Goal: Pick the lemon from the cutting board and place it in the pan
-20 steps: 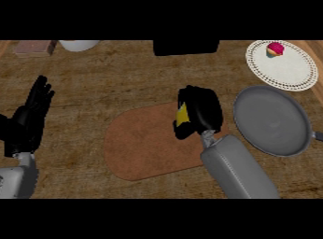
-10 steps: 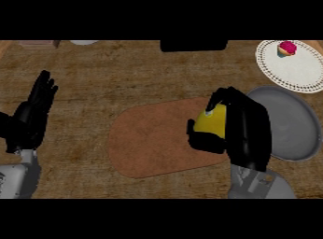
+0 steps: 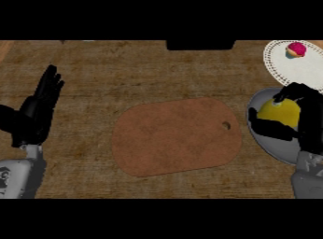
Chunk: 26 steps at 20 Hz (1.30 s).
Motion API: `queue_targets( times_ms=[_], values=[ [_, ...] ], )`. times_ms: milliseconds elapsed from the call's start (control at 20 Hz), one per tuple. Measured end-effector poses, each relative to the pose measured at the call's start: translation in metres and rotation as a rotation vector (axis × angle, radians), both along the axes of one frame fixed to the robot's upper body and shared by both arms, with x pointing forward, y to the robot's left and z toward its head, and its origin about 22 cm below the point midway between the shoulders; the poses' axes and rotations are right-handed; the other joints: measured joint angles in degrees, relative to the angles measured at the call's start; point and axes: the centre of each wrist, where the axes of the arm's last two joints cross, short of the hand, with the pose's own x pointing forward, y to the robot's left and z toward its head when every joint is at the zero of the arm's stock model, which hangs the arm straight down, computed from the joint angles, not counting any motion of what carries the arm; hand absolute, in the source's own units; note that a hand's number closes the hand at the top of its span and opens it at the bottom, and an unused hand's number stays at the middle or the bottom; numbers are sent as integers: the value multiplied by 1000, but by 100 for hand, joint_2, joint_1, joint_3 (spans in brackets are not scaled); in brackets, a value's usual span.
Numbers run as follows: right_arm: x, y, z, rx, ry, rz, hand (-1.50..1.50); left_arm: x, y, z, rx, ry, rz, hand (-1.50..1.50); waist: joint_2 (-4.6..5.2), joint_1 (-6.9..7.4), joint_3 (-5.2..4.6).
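Observation:
A yellow lemon (image 3: 279, 112) is held in my right hand (image 3: 314, 121), whose fingers and thumb curl round it at the right of the head view. Hand and lemon are over the grey pan (image 3: 266, 137), which they largely hide; whether the lemon touches the pan I cannot tell. The brown cutting board (image 3: 177, 136) lies bare in the middle of the wooden counter. My left hand (image 3: 32, 115) rests open at the left edge, fingers pointing up.
A white plate (image 3: 309, 67) with a pink-topped cupcake (image 3: 296, 50) sits at the back right, just beyond the pan. A dark object (image 3: 200, 44) stands at the back edge in the middle.
My right hand has carried the lemon rightward off the cutting board to a spot over the pan. The view has shifted, and the left hand stays open at the left.

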Motion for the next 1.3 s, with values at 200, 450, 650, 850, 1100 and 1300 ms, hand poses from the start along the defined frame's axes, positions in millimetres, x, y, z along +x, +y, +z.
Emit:
queue_targets(
  times_ms=[200,450,650,850,1100,1300],
  values=[
    [19,-49,-14,-86,6,-75,150,-1,-2,-3,-5,-2,-11,0,14,44,0],
    [40,-111,-43,-137,18,-139,150,-2,-4,-9,-8,-3,-18,0,32,92,3],
    [57,-141,-68,-126,19,-163,150,7,-6,-6,-8,-3,-18,0,47,127,6],
    [69,-156,-86,-54,36,-151,-150,9,-11,-4,-9,-9,-24,0,57,167,11],
    [70,-165,-106,150,175,-78,-150,5,-10,-3,-4,-6,-29,0,59,187,15],
    [69,-173,-120,238,212,-15,-150,10,-15,-3,-11,-13,-34,0,69,192,15]
  ],
)
